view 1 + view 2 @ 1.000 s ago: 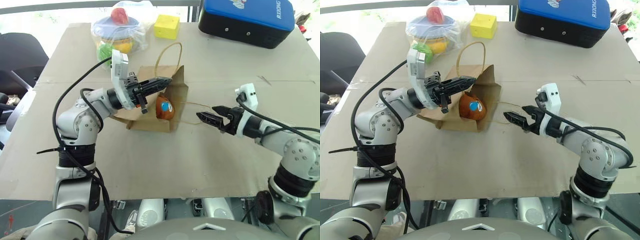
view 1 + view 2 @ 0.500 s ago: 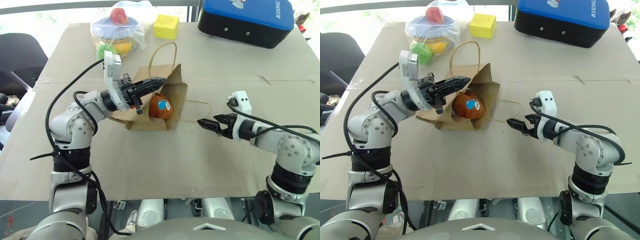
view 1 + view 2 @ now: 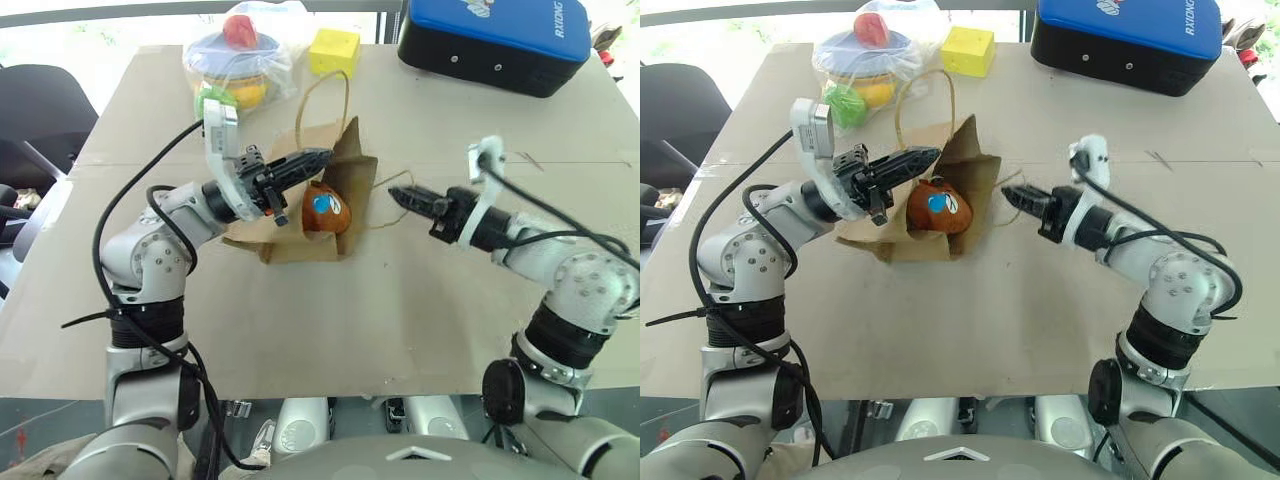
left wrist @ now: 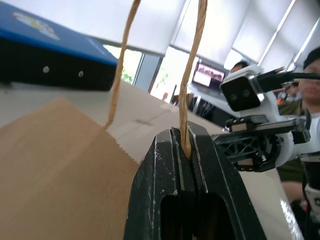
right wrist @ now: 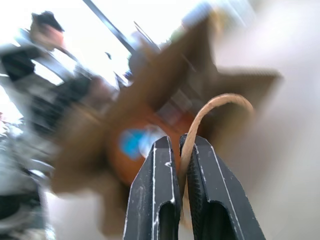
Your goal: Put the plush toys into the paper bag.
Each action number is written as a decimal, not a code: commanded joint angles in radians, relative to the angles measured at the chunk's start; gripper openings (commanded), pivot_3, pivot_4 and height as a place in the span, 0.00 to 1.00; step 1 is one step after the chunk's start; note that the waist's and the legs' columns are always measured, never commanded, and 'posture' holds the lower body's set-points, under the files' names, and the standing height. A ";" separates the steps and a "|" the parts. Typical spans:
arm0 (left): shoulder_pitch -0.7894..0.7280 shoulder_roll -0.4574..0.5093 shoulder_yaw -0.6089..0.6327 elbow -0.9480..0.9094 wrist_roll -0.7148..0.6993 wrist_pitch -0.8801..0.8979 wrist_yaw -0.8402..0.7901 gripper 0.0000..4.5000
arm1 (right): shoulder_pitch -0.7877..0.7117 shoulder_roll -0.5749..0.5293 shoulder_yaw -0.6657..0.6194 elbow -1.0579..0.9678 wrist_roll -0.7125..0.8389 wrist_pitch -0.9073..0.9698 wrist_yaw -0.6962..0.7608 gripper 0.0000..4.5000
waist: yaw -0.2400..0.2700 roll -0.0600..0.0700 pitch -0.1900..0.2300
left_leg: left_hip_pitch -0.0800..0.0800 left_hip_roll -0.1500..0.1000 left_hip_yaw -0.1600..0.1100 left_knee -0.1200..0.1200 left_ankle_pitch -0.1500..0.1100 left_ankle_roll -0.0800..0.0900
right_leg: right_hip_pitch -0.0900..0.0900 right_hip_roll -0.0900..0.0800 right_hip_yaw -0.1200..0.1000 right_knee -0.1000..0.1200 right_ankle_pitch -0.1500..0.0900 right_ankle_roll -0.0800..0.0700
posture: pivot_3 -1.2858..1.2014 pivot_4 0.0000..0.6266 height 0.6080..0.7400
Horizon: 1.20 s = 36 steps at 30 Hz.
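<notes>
My left gripper (image 3: 318,157) is clamped on one cord handle (image 4: 192,60) of the paper bag (image 3: 352,180); the wrist view shows the tan cord pinched between the two black fingers. My right gripper (image 3: 397,196) is closed on the bag's other handle (image 5: 210,111), the cord running down into the slit between its fingers. The bag lies on its side on the table (image 3: 330,310), mouth held apart between my two grips, and the brown bear head (image 3: 325,209) with its blue tear sits just inside that mouth.

I judge the bag to be light and stiff enough to crease yet not to stand by itself; the thin kraft could tear at the handle roots if I pull the cords hard apart, so a gentle, even lift seems wise. The cords are rough and narrow, and they should grip well but can slip sideways out of flat fingers. The bear looks soft and squashy, very light, nothing to break; it would best be taken across its round middle.

Behind the bag, toward the far edge of the table, sits a blue-and-black case (image 3: 495,45) with white lettering on its lid; I read something like "RXIONG", though not with certainty. A yellow cube block (image 3: 333,52) and bagged plastic toys (image 3: 238,62) stand beyond the bag too, without readable writing.
</notes>
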 commanded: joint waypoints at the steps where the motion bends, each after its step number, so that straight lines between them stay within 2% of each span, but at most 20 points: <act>1: -0.068 -0.036 0.063 0.050 -0.073 0.011 0.048 0.00 | -0.133 -0.008 -0.078 -0.063 0.258 -0.049 -0.111 0.03 | -0.002 0.000 0.000 | 0.000 0.000 0.000 0.000 0.000 0.000 | -0.001 0.000 0.000 0.001 0.000 0.000 | 0.52 0.24 0.92; 3: -0.087 -0.044 0.063 0.082 -0.071 0.007 0.047 0.00 | -0.158 -0.027 -0.072 -0.058 0.345 -0.072 -0.190 0.03 | -0.005 0.000 0.000 | 0.000 -0.001 -0.001 0.000 0.000 0.000 | -0.001 0.000 0.000 0.000 0.000 0.000 | 0.52 0.24 0.92; 6: -0.152 -0.065 0.015 0.229 0.014 -0.045 0.027 0.00 | -0.188 -0.090 -0.014 -0.069 0.513 -0.158 -0.365 0.03 | -0.005 0.000 0.000 | 0.000 -0.001 0.000 0.000 0.000 0.000 | -0.001 0.000 0.000 0.000 0.000 0.000 | 0.52 0.24 0.92; 10: -0.256 -0.117 -0.075 0.431 0.143 -0.139 -0.035 0.00 | -0.104 -0.234 0.073 -0.108 0.650 -0.259 -0.542 0.03 | 0.000 0.000 0.000 | -0.001 -0.002 -0.001 0.000 0.000 0.000 | 0.000 -0.002 -0.001 0.000 0.000 0.000 | 0.52 0.24 0.92; 15: -0.369 -0.155 -0.166 0.634 0.282 -0.229 -0.130 0.00 | -0.041 -0.417 0.135 -0.101 0.704 -0.378 -0.675 0.03 | -0.003 -0.001 0.000 | -0.003 -0.004 -0.001 0.000 0.000 0.001 | 0.000 -0.003 -0.002 -0.004 0.000 0.000 | 0.52 0.24 0.92; 18: -0.435 -0.165 -0.199 0.778 0.368 -0.323 -0.180 0.00 | 0.025 -0.492 0.176 -0.102 0.646 -0.398 -0.673 0.03 | -0.007 -0.001 0.000 | -0.002 -0.002 -0.001 -0.001 0.000 0.001 | 0.000 0.000 -0.001 -0.005 0.000 0.000 | 0.52 0.24 0.92; 20: -0.466 -0.157 -0.214 0.837 0.402 -0.367 -0.254 0.00 | 0.075 -0.564 0.196 -0.138 0.563 -0.403 -0.610 0.03 | -0.002 0.000 0.000 | -0.002 -0.001 -0.001 -0.002 0.000 0.000 | 0.000 0.001 -0.001 -0.005 0.000 0.000 | 0.52 0.24 0.92; 22: -0.490 -0.136 -0.194 0.849 0.379 -0.334 -0.341 0.13 | 0.112 -0.610 0.203 -0.184 0.554 -0.429 -0.571 0.12 | -0.002 0.000 0.000 | -0.003 -0.001 0.000 -0.002 0.000 0.001 | 0.000 0.001 0.000 -0.006 0.000 0.000 | 0.52 0.24 0.92; 23: -0.492 -0.121 -0.192 0.849 0.379 -0.327 -0.375 0.19 | 0.124 -0.626 0.206 -0.196 0.551 -0.443 -0.571 0.19 | -0.003 0.000 0.000 | -0.004 -0.001 0.000 -0.002 0.000 0.001 | -0.001 0.001 0.000 -0.007 0.000 0.000 | 0.52 0.24 0.92; 27: -0.454 -0.054 -0.173 0.785 0.384 -0.307 -0.405 0.57 | 0.230 -0.771 0.143 -0.252 0.618 -0.459 -0.494 0.58 | 0.000 0.000 0.000 | -0.004 0.000 -0.001 -0.002 0.000 0.001 | -0.001 0.001 0.000 -0.007 0.000 0.000 | 0.52 0.24 0.92; 30: -0.392 0.016 -0.144 0.667 0.351 -0.254 -0.433 0.90 | 0.301 -0.882 0.079 -0.282 0.732 -0.488 -0.437 0.59 | 0.001 -0.001 0.000 | -0.005 0.000 -0.001 -0.002 0.000 0.001 | -0.001 0.000 0.000 -0.007 0.000 0.000 | 0.52 0.24 0.92; 31: -0.376 0.034 -0.134 0.637 0.341 -0.237 -0.439 0.98 | 0.317 -0.913 0.068 -0.287 0.759 -0.497 -0.425 0.59 | 0.001 -0.001 0.000 | -0.004 0.000 -0.001 -0.002 0.000 0.001 | -0.001 0.000 0.000 -0.007 0.000 0.000 | 0.52 0.24 0.92; 36: -0.227 0.154 -0.115 0.440 0.273 -0.124 -0.537 0.98 | 0.425 -1.041 -0.008 -0.279 0.802 -0.504 -0.301 0.59 | 0.000 -0.001 0.001 | -0.003 0.000 -0.002 -0.002 0.000 0.001 | 0.000 0.000 0.000 -0.007 0.000 0.000 | 0.52 0.24 0.92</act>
